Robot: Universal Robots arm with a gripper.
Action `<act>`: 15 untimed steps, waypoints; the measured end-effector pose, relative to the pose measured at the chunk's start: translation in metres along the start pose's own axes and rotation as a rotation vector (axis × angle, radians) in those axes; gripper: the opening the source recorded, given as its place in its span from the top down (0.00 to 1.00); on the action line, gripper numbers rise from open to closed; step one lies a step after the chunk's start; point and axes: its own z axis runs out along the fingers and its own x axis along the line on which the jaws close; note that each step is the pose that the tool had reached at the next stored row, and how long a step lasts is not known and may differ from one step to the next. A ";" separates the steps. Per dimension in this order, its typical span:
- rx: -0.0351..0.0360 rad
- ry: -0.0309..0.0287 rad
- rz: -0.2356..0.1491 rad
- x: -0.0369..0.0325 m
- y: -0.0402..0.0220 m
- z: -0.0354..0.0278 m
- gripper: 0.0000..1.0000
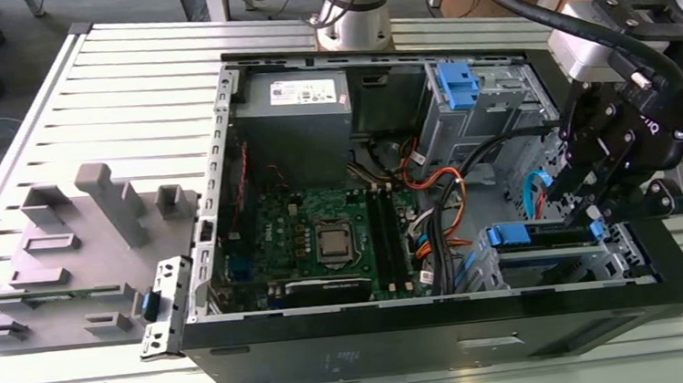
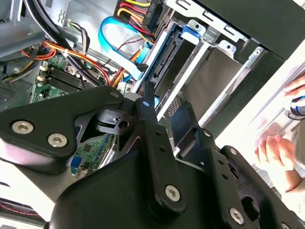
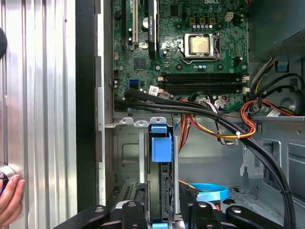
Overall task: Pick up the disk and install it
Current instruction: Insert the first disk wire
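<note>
Slatted metal worktop (image 1: 126,89) carries an open computer case (image 1: 426,336). At the exterior view's right, the gripper (image 1: 596,213) reaches down into the drive bay (image 1: 621,252). In the first wrist view the disk (image 3: 159,188) stands on edge in that bay, its blue tab (image 3: 159,143) toward the motherboard (image 3: 190,28). The fingers (image 3: 136,212) are part open at the disk, not gripping it.

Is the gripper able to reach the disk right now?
Likely yes: the gripper sits right at the disk, standing on edge in the drive bay, and the black cables pass clear of it.
</note>
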 end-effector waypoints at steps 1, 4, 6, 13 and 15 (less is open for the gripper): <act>-0.0001 -0.0009 0.000 -0.0006 0.0000 0.0001 0.58; -0.0001 -0.0027 0.000 -0.0037 0.0001 0.0006 0.58; -0.0001 -0.0034 0.000 -0.0058 0.0002 0.0008 0.58; -0.0003 -0.0078 0.000 -0.0115 -0.0009 0.0020 0.58; -0.0003 -0.0080 0.000 -0.0124 -0.0025 0.0031 0.58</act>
